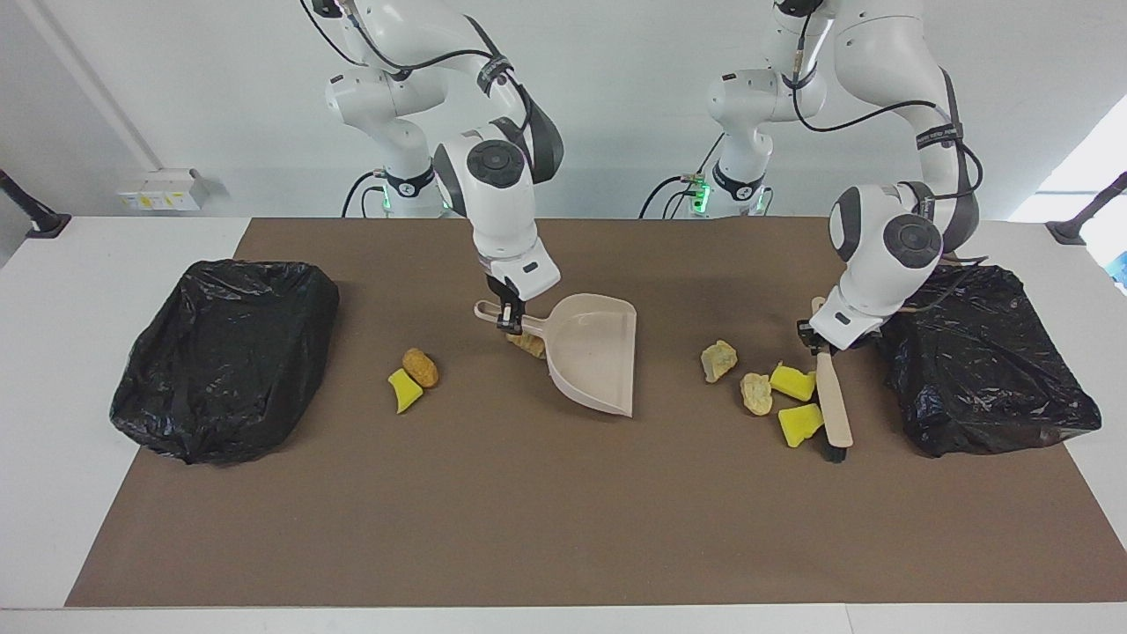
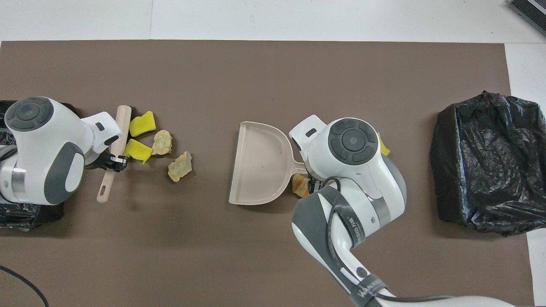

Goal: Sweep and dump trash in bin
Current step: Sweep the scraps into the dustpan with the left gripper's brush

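Brush [image 1: 832, 401] clamped in left gripper [image 1: 814, 339], bristles mostly hidden, touching yellow chunks [image 1: 795, 383]. Right gripper [image 1: 511, 319] clamped on dustpan [image 1: 594, 352] handle; tan chunk [image 1: 531, 343] half-hidden beneath. Overhead, right arm covers chunks near bin [image 1: 224, 357].

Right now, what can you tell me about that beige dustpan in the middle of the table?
The dustpan is pale beige, plastic by the look of it, with a shallow scoop, raised side walls and a short handle ending in a hanging hole. It sits on the brown mat near the table's middle, empty inside, its open mouth turned toward the left arm's end. The right gripper is shut on its handle. An orange-brown chunk lies right beside the handle, outside the scoop.
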You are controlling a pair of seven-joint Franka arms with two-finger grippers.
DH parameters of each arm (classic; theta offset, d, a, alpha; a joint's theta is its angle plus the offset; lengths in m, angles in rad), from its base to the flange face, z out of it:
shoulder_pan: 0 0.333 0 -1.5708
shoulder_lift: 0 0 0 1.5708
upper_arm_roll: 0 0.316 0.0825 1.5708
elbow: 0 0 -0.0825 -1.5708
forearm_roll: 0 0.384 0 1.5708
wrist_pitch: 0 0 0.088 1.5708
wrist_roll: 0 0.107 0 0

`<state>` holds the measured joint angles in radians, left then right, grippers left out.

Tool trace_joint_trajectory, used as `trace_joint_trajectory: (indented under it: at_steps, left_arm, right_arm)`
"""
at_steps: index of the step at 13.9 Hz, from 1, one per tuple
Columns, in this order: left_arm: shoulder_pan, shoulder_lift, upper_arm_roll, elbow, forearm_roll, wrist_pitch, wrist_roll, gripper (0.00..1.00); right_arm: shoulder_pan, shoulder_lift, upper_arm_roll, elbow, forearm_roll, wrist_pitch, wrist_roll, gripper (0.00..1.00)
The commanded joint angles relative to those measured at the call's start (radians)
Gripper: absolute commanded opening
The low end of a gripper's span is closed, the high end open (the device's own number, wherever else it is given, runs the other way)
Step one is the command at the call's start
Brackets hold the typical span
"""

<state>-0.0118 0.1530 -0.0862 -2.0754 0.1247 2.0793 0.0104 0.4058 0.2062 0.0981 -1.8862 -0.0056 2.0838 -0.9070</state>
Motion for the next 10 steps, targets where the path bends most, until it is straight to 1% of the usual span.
trace_joint_trajectory:
  at_steps: [1, 4, 6, 10]
  left_arm:
    - [-0.092, -0.059, 0.011, -0.075, -0.058, -0.039, -0.067, 0.00]
    - [-0.145, -0.061, 0.011, -0.075, -0.086, -0.039, -0.121, 0.00]
    - [-0.169, -0.061, 0.011, -0.075, -0.121, -0.038, -0.127, 0.00]
    - [-0.238, -0.069, 0.009, -0.074, -0.146, -0.039, -0.159, 0.00]
  right_arm:
    - [-0.007, 0.009, 0.003, -0.037, 0.023, 0.042, 0.014, 0.00]
    - [-0.034, -0.001, 0.002, -0.086, 0.021, 0.053, -0.045, 0.00]
    - [-0.048, -0.001, 0.002, -0.090, 0.018, 0.045, -0.058, 0.00]
    - [-0.042, -0.002, 0.000, -0.090, 0.013, 0.045, -0.049, 0.00]
